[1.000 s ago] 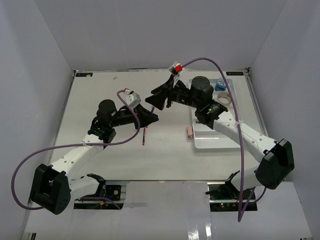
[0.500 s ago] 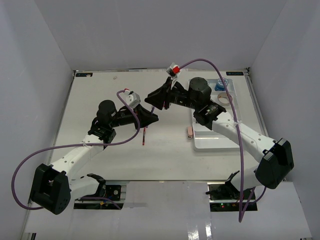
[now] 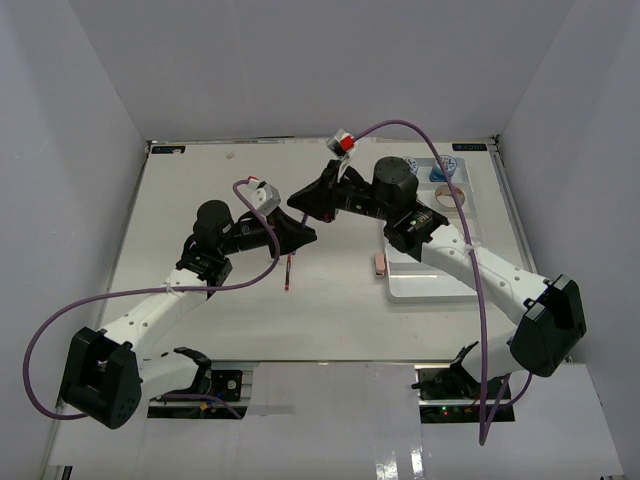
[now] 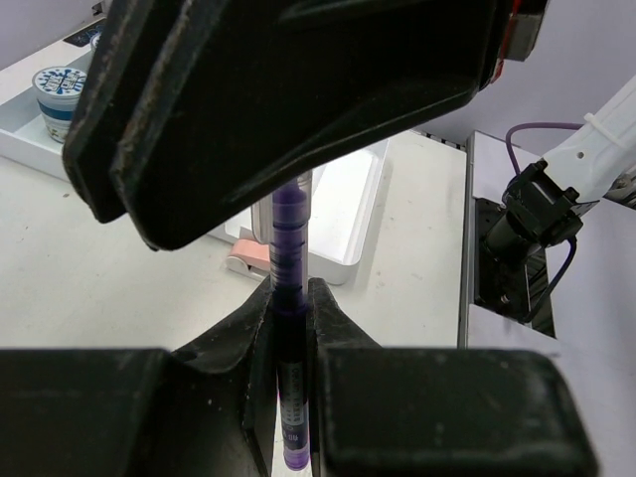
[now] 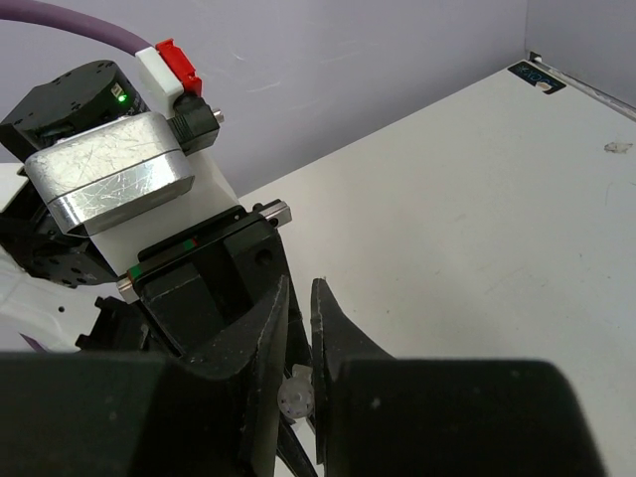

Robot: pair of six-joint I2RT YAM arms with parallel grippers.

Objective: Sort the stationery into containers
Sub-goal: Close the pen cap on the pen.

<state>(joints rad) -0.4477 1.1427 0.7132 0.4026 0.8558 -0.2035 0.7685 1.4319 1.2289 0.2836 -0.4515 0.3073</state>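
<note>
A thin purple pen (image 4: 288,298) stands between the fingers of my left gripper (image 4: 290,303), which is shut on it above the table's middle. My right gripper (image 5: 300,290) has come in from the right and is shut on the same pen, whose pale round end (image 5: 296,396) shows between its fingers. From above, the two grippers meet tip to tip, the left (image 3: 300,232) just below the right (image 3: 305,200), and the pen is mostly hidden. The white divided tray (image 3: 430,282) lies to the right, with a blue-white tub (image 3: 441,170) and a tape roll (image 3: 449,195) at its far end.
A red pen (image 3: 288,272) lies on the table under my left gripper. A pink stapler (image 3: 379,263) rests against the tray's left wall. White walls enclose the table.
My right gripper has moved left to the pen that the left gripper holds, and its jaws have closed on it. The left arm has stayed still.
</note>
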